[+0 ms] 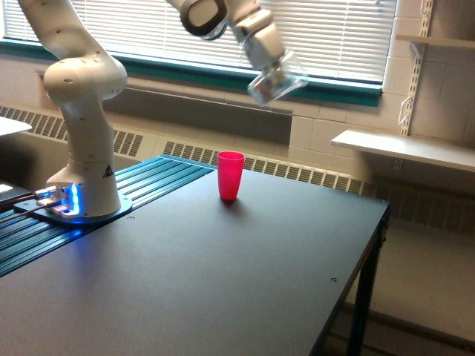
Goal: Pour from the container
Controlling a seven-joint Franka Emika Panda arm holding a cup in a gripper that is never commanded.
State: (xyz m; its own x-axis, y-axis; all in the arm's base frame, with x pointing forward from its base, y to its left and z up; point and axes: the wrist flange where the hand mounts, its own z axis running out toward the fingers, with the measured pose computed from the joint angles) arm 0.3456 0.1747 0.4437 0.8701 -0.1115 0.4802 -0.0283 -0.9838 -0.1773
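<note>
Clear plastic cup [276, 85] clamped in gripper [272, 73], tilted, high above and just right of red cup [230, 175] below on table [223, 282]. Likely light, thin-walled, slippery; grip mid-wall, gently.

The arm [83, 111] is glossy white, built of rounded, bulbous segments with a dark ring at one upper joint. Its base [74, 202] glows blue, bears a small triangular warning mark, and has dark cables plugged in.

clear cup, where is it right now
In the exterior view the clear cup is held tilted in the tool, in the air above the red cup and toward that view's right.
</note>
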